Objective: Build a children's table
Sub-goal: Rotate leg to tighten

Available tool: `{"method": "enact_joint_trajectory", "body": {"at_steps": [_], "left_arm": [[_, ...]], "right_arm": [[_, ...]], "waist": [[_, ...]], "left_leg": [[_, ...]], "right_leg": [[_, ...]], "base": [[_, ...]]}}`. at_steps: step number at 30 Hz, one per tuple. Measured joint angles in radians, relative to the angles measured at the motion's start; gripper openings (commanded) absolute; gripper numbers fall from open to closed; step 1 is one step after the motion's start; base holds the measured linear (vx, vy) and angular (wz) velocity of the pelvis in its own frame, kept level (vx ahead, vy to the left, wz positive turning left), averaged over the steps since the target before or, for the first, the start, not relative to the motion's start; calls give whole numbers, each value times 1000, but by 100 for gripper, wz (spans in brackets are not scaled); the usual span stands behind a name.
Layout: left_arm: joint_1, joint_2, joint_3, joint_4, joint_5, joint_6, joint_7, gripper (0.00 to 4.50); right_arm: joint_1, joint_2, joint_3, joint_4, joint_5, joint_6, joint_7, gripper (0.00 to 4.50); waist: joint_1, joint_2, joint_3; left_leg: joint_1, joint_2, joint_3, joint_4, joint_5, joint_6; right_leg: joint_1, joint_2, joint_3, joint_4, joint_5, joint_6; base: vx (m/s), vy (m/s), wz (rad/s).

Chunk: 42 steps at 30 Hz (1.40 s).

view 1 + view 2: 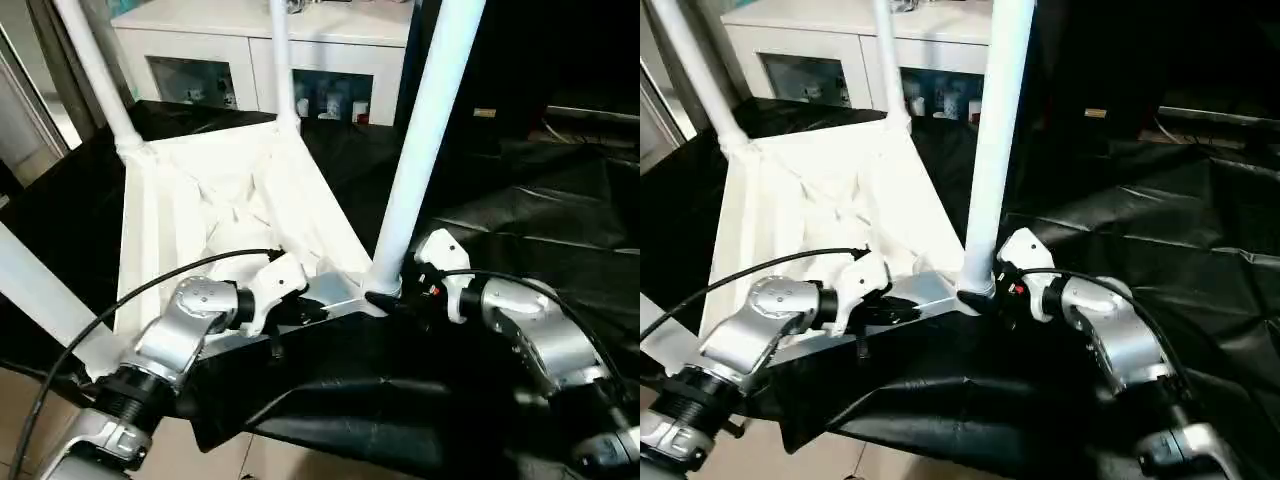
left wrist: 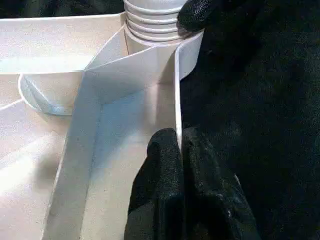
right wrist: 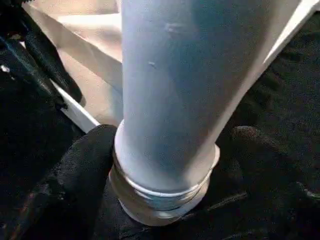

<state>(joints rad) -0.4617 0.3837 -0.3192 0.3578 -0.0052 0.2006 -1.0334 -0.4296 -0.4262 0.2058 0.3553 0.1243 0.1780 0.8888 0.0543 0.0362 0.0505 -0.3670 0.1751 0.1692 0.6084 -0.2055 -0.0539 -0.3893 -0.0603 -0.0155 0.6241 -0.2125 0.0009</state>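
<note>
A: Where is the table (image 1: 215, 215)?

B: Upside down on the desk (image 1: 560, 230), which is draped in black cloth. Its ribbed underside faces up and its legs point upward. The desk's near edge runs just under the table's near rim.

A: And the left tool (image 2: 181, 150)?

B: Pinched shut on the thin near rim of the table, one finger on each face of the wall, just beside the near corner socket (image 2: 150, 47). From the head views, the left tool (image 1: 318, 310) sits along that rim, to the left of the socket.

A: The right tool (image 3: 165, 150)?

B: Spread wide around the base of the near leg (image 1: 425, 130), one black finger (image 3: 80, 170) on either side of the threaded collar where the leg enters that socket. The finger I marked lies against the collar; whether the other presses on it I cannot tell. In the head views the right tool (image 1: 400, 300) sits against the same corner from the right.

A: So both tools meet at that corner?

B: Yes, close together, the left on the rim, the right at the leg's foot. A white cabinet (image 1: 250, 50) stands beyond the table's far side.
</note>
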Motion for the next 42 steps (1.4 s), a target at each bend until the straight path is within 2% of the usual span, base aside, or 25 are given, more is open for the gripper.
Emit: {"method": "enact_joint_trajectory", "body": {"at_steps": [7,9,12,14,20,24,26,27,28,29,33,34,38,42], "left_arm": [[0,18,0,-11,-3,10,-10,0],[0,25,2,-18,-6,15,-12,0],[0,27,13,-23,-10,27,-2,0],[-2,20,17,-24,-8,38,15,0],[-69,-115,33,30,41,118,205,0],[-88,-174,32,43,75,145,295,0],[-88,-185,30,42,83,147,310,0],[-84,-185,30,34,87,147,311,0],[-79,-184,30,26,88,147,311,0],[-77,-183,30,22,89,147,311,0],[-47,-127,29,-35,75,136,248,0],[-45,-116,31,-40,69,133,234,0],[-20,-52,39,-76,41,111,160,0],[4,11,39,-117,-5,97,31,0]], "right_arm": [[-11,33,1,52,1,-37,19,316],[-12,42,-2,53,3,-38,17,290],[-12,63,-11,65,3,-51,-2,281],[-12,79,-20,78,2,-59,-24,277],[20,262,-125,83,-18,-29,-389,276],[3,348,-159,96,-57,-14,-576,276],[-3,359,-161,101,-66,-14,-600,276],[-3,362,-163,101,-68,-17,-601,311],[-2,363,-163,98,-68,-17,-599,311],[-2,363,-163,97,-66,-17,-597,346],[10,332,-155,47,-35,8,-468,359],[10,317,-152,40,-29,13,-433,373],[9,230,-118,8,3,42,-281,373],[7,123,-66,0,21,50,-93,373]], "waist": [[-5,-6,3],[-7,-12,7],[-12,-24,13],[-15,-26,14],[-13,-44,25],[-11,-45,25],[-11,-45,25],[-10,-45,25],[-11,-45,25],[-11,-45,25],[-18,-46,26],[-18,-47,27],[-18,-49,29],[-10,-51,33]], "left_leg": [[0,0,0,-1,-1,-1],[0,0,0,-2,-1,-1],[1,0,1,-4,-1,-1],[1,0,1,-4,-1,-1],[1,0,3,-9,2,-6],[0,-1,4,-14,3,-6],[0,-1,4,-15,3,-6],[1,-1,4,-15,3,-6],[1,-1,4,-16,3,-6],[1,-1,4,-17,3,-6],[-2,-1,4,-23,3,-6],[-3,0,4,-25,4,-8],[-3,1,4,-33,8,-9],[-5,1,5,-34,14,-2]], "right_leg": [[-1,0,0,0,0,0],[-1,0,0,0,0,0],[-1,0,0,0,0,0],[-1,0,0,0,1,-1],[-4,0,1,-2,1,-1],[-3,0,1,-11,1,0],[-2,-1,2,-13,1,0],[-1,-1,2,-13,1,-1],[-1,-1,2,-13,2,-1],[-1,-1,2,-14,2,-2],[-7,0,1,-14,2,-1],[-10,0,1,-13,2,-1],[-14,3,0,-13,0,-2],[-15,3,-1,-15,-3,-4]], "base": [[0,0,0],[0,0,0],[0,0,0],[0,0,0],[0,0,0],[0,0,0],[0,0,0],[0,0,0],[0,0,0],[0,0,0],[0,0,0],[0,0,0],[0,0,0],[0,0,0]]}}
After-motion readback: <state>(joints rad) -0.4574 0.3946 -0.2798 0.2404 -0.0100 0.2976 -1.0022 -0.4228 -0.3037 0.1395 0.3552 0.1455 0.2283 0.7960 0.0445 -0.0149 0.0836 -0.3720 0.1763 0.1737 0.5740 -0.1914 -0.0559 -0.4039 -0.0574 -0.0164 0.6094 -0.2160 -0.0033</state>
